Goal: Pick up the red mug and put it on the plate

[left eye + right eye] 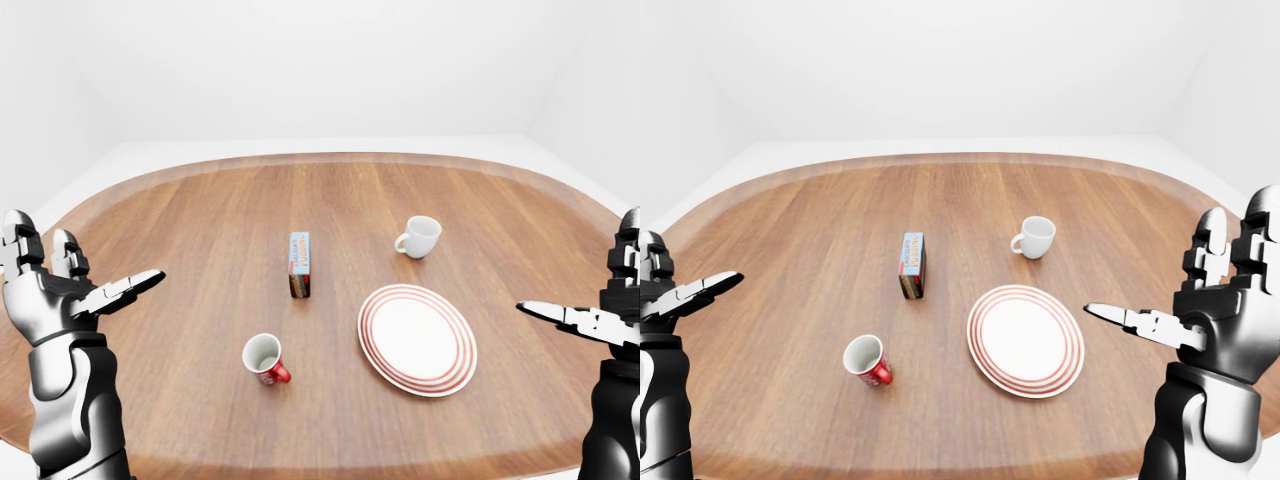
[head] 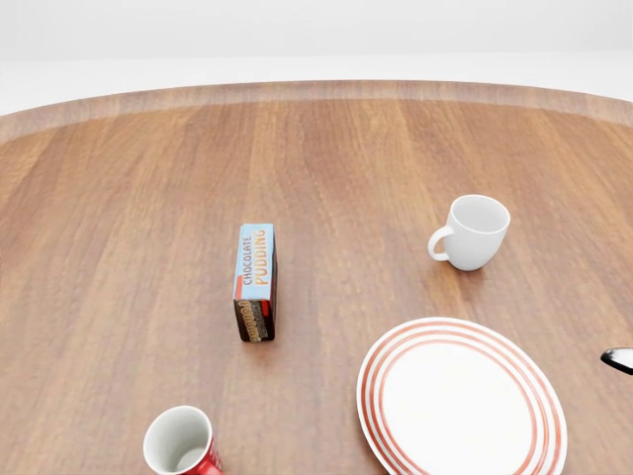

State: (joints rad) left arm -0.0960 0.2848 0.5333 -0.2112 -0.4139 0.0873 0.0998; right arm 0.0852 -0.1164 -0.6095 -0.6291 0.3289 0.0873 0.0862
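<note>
The red mug (image 1: 265,360) stands upright on the wooden table (image 1: 200,220), white inside, left of the red-ringed white plate (image 1: 417,338), which has nothing on it. In the head view the mug (image 2: 183,445) is cut by the bottom edge and the plate (image 2: 460,401) lies at the bottom right. My left hand (image 1: 95,268) hovers open at the far left, well apart from the mug. My right hand (image 1: 1175,290) is open at the far right, beyond the plate, its thumb pointing left. Neither hand touches anything.
A chocolate pudding box (image 1: 299,265) stands on its narrow side above the red mug. A white mug (image 1: 420,236) sits above the plate, handle to the left. The table's rounded edge runs along the top of all views.
</note>
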